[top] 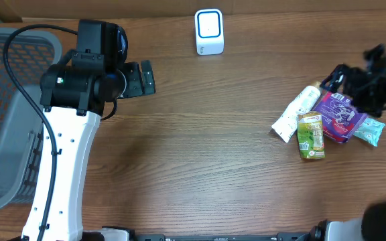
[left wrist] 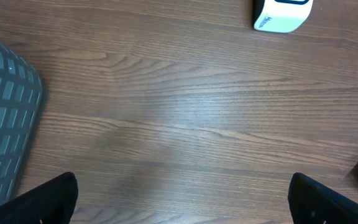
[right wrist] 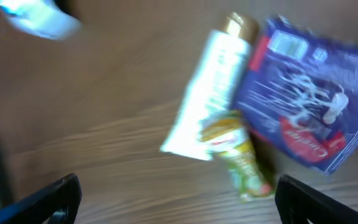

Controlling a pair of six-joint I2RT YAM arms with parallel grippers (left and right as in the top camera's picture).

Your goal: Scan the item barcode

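A: Quick pass. Left gripper [left wrist: 182,199] hangs over bare table [top: 200,147], fingers spread wide, holding nothing. Basket [top: 5,114] at far left, scanner [top: 209,31] at the far edge, middle.

B: Right gripper [right wrist: 179,196]?

A: Wrist view is blurred, but both fingertips sit wide apart at the bottom corners with nothing between them, so open and empty. Overhead only shows a dark smear of arm at the right edge.

B: Items?

A: Right side, bunched together: white tube [top: 296,112], green pouch [top: 311,136] just in front of it, purple packet [top: 340,117] beside both, and a pale blue packet [top: 370,130] at its right. All flat on the table, touching or overlapping.

B: Risks?

A: The clutter. Closing on one item could catch a neighbour too or push the pile aside. The pouch and packets look thin and floppy, so a flat pinch may slip. I can see a barcode on the purple packet's corner, but a picked item might face the scanner the wrong way.
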